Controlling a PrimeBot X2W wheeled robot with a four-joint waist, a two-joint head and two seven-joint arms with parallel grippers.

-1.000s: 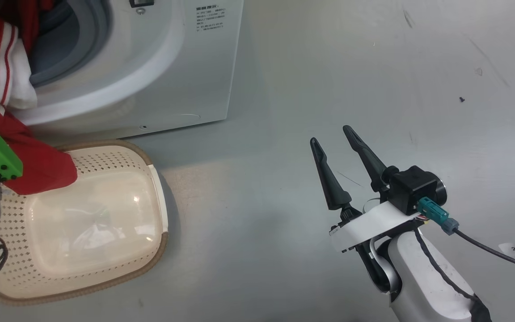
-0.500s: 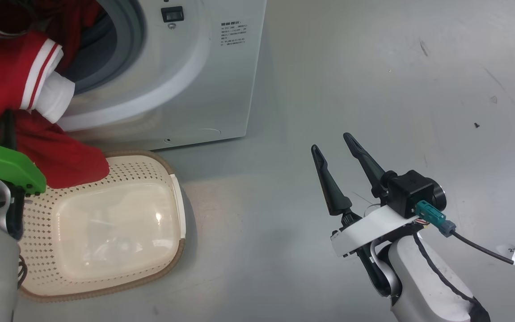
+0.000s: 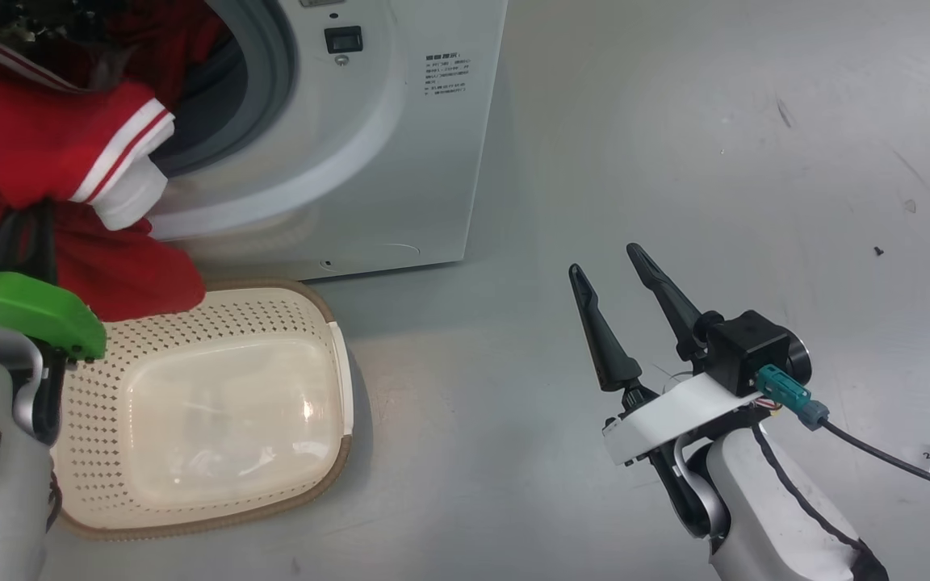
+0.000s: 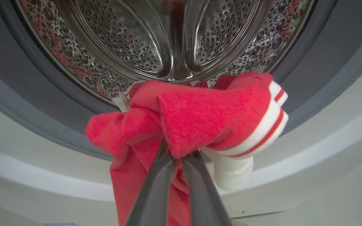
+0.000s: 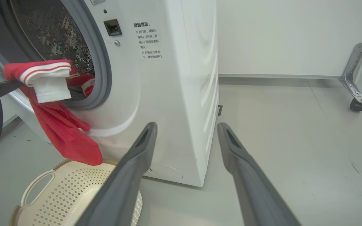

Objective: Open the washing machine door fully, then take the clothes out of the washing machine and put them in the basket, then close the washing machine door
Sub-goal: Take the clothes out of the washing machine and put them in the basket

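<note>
– Dangling out of the washing machine (image 3: 400, 161) right now are the clothes (image 4: 196, 119): a bright red bundle with white stripe trim, bunched at the lower lip of the drum mouth. One red tail hangs down toward the basket (image 3: 190, 315).
– And who's got hold of them?
– The left gripper (image 4: 178, 158), its fingers pressed together with red cloth pinched between them, right in front of the steel drum (image 4: 168, 37). More red shows inside the mouth.
– Is that tail touching the basket?
– Cannot tell. It ends right at the brown rim on the machine's side. The basket sits on the floor (image 3: 675, 121) at the foot of the machine's front.
– Any writing?
– A block of small Chinese print (image 5: 148, 40) on the white front, just right of the dark latch socket (image 5: 112, 27). Two of its lines start with ※, but I can't read it through reliably.
– And the other arm?
– The right gripper (image 3: 605, 260) hangs over the floor, well apart from basket and machine, jaws spread wide.
</note>
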